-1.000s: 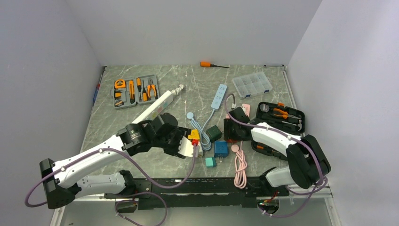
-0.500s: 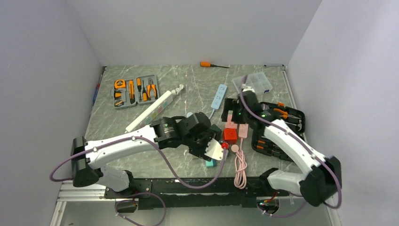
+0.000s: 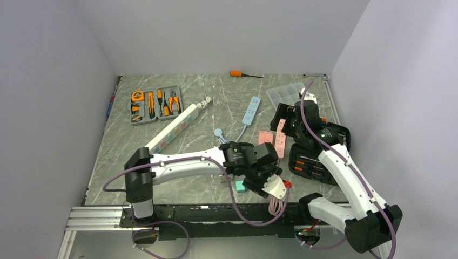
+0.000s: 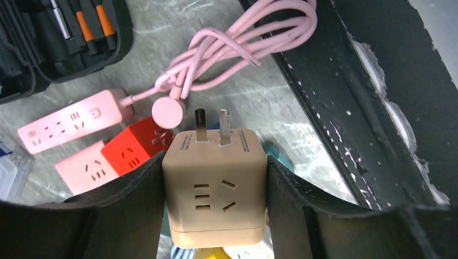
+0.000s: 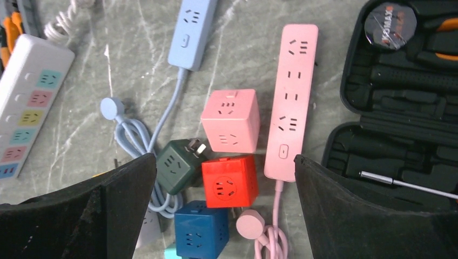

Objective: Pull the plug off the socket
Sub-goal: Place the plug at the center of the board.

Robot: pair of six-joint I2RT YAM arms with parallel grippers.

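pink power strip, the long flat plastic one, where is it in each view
top external: pink plastic power strip lies right of centre, just left of the open black tool case.
left wrist: at the left edge, below the case.
right wrist: upper middle, case on its right.
shared landmark: the black tool case.

We see the beige cube as smooth matt plastic, its prongs bare dull metal. The left fingers look matt black and slightly grainy. The table looks like polished grey-green stone with pale veins. The pink cable has a soft satin sheen. The rail is painted black, chipped and scuffed.
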